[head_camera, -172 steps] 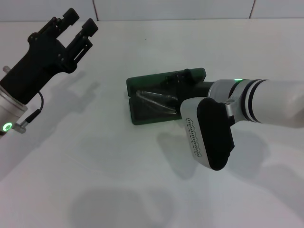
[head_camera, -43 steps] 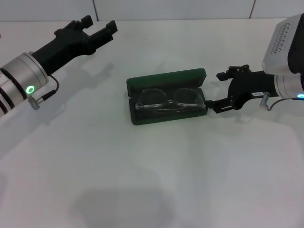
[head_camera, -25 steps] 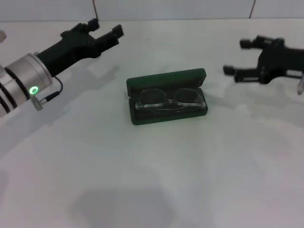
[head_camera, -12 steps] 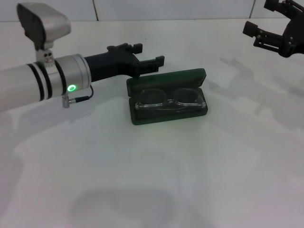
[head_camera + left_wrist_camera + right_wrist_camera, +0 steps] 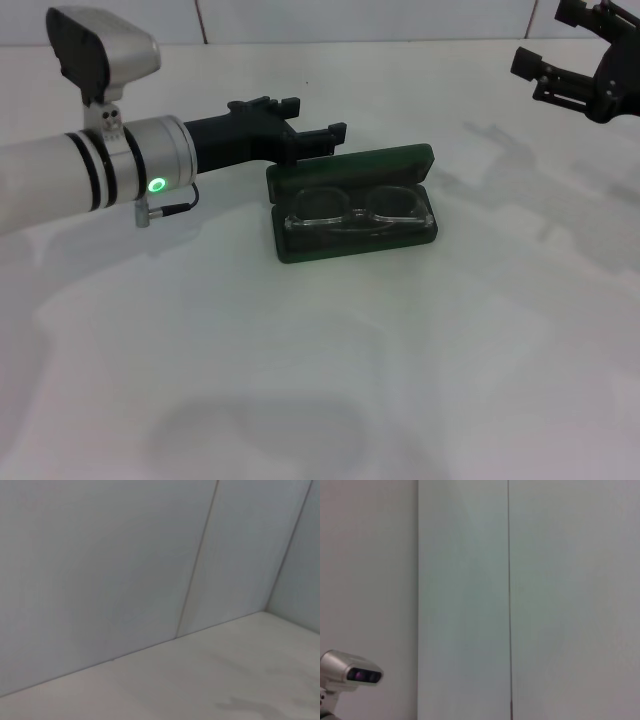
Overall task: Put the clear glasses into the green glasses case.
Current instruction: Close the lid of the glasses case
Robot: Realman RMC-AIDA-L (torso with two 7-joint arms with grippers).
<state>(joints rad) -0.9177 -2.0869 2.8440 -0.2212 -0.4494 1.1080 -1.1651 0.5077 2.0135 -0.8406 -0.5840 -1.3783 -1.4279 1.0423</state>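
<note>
1. We see the left gripper point(image 5: 305, 118) with fingers spread and nothing between them, hovering just behind the rear left corner of the green glasses case point(image 5: 352, 203).
2. From that gripper the case lies just ahead and slightly to its right; the raised lid edge is the nearest part, and we cannot tell if a finger touches it.
3. The case's long axis runs left to right, roughly in line with the way the left fingers point.
4. The clear glasses point(image 5: 358, 213) sit inside the open case, lenses side by side along that axis; we judge the placing done and lid closing left.
5. The right gripper point(image 5: 570, 58) is up at the far right, well apart from the case, fingers spread and empty. The left arm is clearly nearer.
6. Only the head view shows case, glasses and grippers. The left wrist view gives wall and bare table point(image 5: 235, 680); the right wrist view gives wall plus a camera head point(image 5: 350, 672).
</note>
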